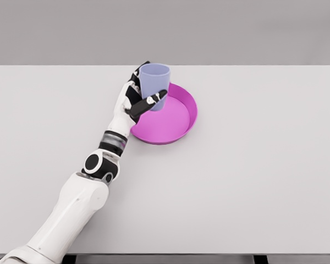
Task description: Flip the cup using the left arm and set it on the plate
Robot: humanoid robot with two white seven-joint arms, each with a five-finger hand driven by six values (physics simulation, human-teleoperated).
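Lavender-blue plastic is what the cup (155,82) looks like, and it stands up straight with its open mouth on top. The left hand (136,99) has its fingers curled around the cup's left side, with the thumb (152,102) across the front near the bottom. So the hand is holding the cup.

The cup is over the back left part of the pink plate (176,124). I cannot tell if its bottom touches the plate or hangs just above it, because the thumb and the plate's rim hide that spot.

The cup's long way points up and down now, so the flip looks done. I think the job left is to set the cup down and let go. The hand sits on the left of the cup, and the plate's middle lies to the right and toward the robot. A little push that way would put the cup better inside the rim.

The white table (253,181) has lots of open room all around the plate. The plate's left edge is close to the wrist, so the hand should pull away to the left with care. The right arm does not show.
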